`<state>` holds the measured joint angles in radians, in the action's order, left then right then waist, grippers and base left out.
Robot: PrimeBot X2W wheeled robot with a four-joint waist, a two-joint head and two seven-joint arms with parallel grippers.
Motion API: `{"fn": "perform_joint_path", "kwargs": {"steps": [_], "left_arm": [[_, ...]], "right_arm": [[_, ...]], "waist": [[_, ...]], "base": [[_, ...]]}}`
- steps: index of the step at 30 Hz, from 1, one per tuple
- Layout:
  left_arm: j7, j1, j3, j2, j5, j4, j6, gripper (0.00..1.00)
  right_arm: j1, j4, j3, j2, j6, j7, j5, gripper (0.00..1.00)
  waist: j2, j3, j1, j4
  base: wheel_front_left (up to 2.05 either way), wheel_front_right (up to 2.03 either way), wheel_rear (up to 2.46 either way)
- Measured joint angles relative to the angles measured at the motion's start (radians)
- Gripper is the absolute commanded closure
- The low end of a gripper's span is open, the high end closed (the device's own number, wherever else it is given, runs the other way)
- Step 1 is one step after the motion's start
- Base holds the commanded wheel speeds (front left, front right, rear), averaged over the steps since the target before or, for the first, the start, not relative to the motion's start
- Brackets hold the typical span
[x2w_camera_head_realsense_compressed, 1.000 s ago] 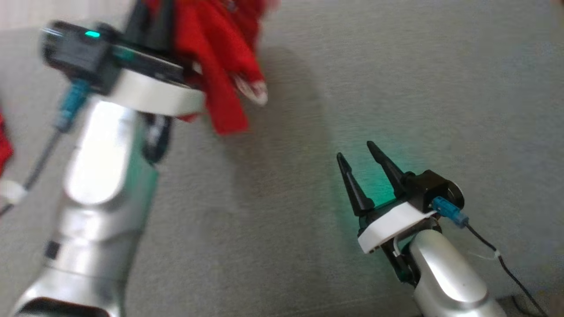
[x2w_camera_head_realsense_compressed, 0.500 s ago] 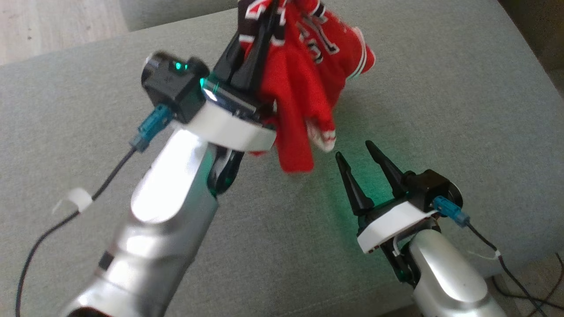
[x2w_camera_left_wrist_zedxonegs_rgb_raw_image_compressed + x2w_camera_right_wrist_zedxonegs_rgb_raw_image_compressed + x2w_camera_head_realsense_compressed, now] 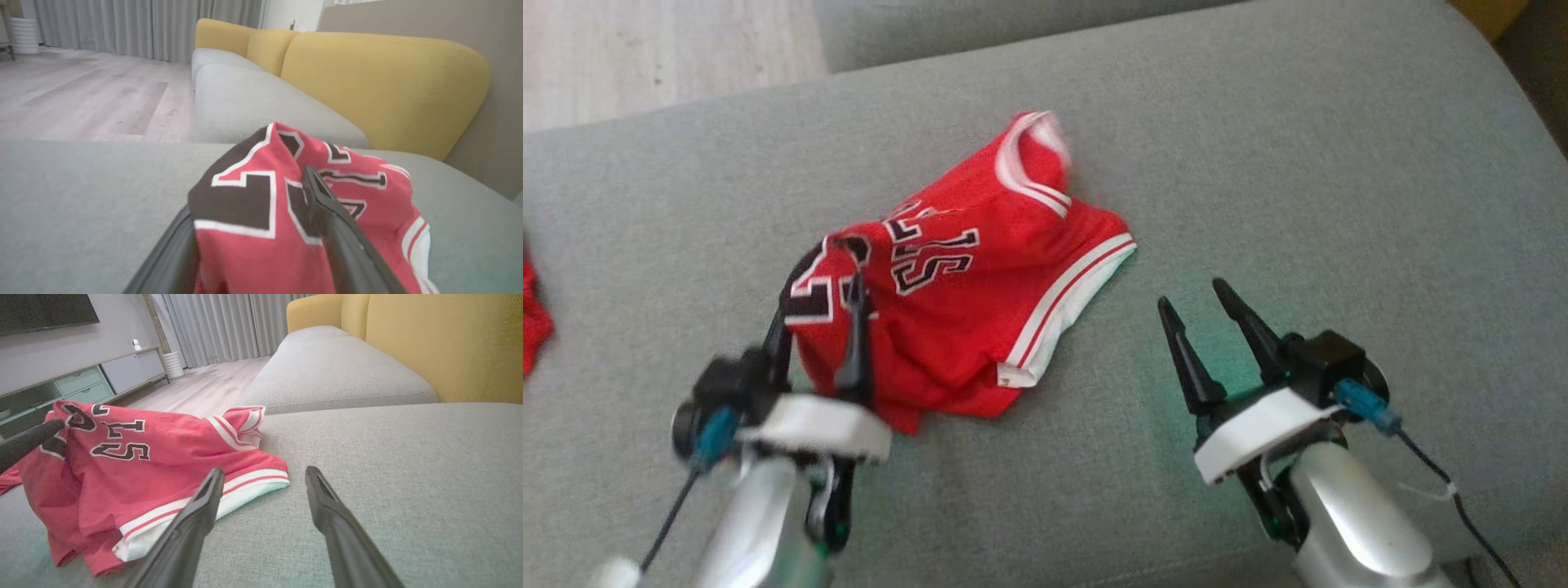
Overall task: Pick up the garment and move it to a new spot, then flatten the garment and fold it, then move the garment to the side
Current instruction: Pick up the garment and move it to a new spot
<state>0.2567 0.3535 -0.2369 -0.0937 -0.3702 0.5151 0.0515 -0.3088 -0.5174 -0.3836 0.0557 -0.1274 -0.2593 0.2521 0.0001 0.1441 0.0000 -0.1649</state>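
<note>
Risking snag on pull-back w/ left gripper (image 3: 818, 298) fingers spread around shirt (image 3: 980, 302) folds; right gripper (image 3: 1191, 292) fingers apart, empty.

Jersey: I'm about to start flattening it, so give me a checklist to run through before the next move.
1. Jersey resting on the sofa cushion: ok.
2. Left gripper jaws spread apart: ok.
3. Left gripper free of cloth: not ok; fabric bunches between its jaws and drapes over one of them.
4. Right gripper jaws open and apart from the jersey: ok.
5. Jersey lying flat: not ok; it is crumpled and doubled over.
</note>
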Motion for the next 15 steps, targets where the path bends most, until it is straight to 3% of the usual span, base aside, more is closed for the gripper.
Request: {"fn": "perform_joint_path", "kwargs": {"steps": [9,15], "left_arm": [[0.0,-0.235,0.168,0.017,0.106,-0.046,-0.01,0.0],[0.0,-0.33,0.213,0.041,0.146,-0.067,-0.013,0.0]], "right_arm": [[0.063,-0.012,0.053,0.0,0.0,0.0,-0.011,0.0],[0.126,-0.009,0.11,-0.001,0.0,0.0,-0.015,0.0]], "waist": [[0.0,-0.069,-0.0001,0.049],[0.0,-0.121,-0.0003,0.082]], "base": [[0.0,0.0,0.0],[0.0,0.0,0.0]]}}
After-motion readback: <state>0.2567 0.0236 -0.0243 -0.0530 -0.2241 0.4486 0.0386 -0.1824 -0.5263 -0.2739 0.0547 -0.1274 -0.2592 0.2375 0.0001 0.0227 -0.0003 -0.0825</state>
